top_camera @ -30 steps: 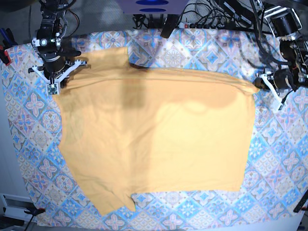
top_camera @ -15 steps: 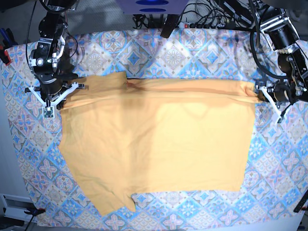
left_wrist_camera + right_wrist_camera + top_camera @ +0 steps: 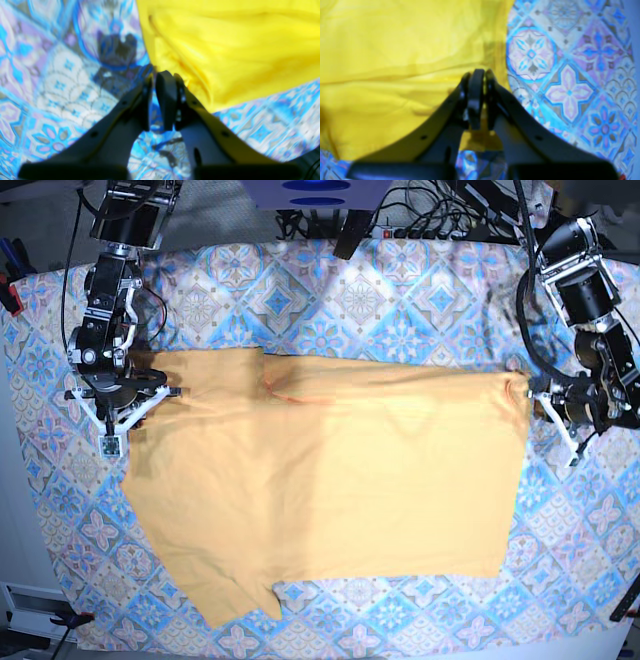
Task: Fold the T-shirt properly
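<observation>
Black fingers of the right gripper (image 3: 478,75) pinch the T-shirt (image 3: 330,480) edge; the left gripper (image 3: 161,77) looks closed beside the shirt's corner, grip unclear; the mustard shirt lies spread on the patterned tablecloth (image 3: 400,300) covering the bench.

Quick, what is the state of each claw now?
Left claw: shut, beside the shirt edge; no cloth seen between the jaws.
Right claw: shut on the shirt.

Left gripper (image 3: 160,77) fingers (image 3: 166,97) nearly together over the patterned tablecloth (image 3: 62,82), the yellow T-shirt (image 3: 232,50) edge just beside them.
</observation>
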{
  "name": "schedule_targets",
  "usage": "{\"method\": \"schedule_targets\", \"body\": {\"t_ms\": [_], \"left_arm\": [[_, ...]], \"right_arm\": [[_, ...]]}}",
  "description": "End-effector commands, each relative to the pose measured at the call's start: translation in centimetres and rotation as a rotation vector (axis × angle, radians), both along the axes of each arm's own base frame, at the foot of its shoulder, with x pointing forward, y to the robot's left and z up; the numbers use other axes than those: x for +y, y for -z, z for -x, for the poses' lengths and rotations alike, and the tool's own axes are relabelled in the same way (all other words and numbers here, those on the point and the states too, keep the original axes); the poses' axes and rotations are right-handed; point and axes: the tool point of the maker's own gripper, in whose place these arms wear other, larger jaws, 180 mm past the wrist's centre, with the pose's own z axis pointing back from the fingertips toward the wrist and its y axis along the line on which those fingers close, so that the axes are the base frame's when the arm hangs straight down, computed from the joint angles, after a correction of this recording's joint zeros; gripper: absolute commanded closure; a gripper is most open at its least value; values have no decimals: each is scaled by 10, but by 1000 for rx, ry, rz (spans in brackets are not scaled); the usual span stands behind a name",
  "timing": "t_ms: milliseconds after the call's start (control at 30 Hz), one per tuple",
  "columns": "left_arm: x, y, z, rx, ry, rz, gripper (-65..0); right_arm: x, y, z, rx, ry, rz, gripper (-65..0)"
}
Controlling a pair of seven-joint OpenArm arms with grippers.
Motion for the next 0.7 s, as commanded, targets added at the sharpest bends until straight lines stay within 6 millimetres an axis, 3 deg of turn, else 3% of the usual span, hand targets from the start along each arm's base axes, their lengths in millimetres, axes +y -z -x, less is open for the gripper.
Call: {"method": "schedule_targets", "body": {"t_ms": [0,133,400,667], "left_arm": [[5,-10,-12,-33,-11,-1,-63],[7,0,-17,27,-29,0,-63],[-15,19,-32,48,3,2,-63],[-16,22,-25,106,8,-2,-67]], "right_arm": [[-2,-15,-15,-55,-8,14,-29],[1,-11,-27,-42,-30,12,-29],[1,-8,-48,-35,-29,-6,-28],[-4,-8,-53,-31,-27,0,-28]]}}
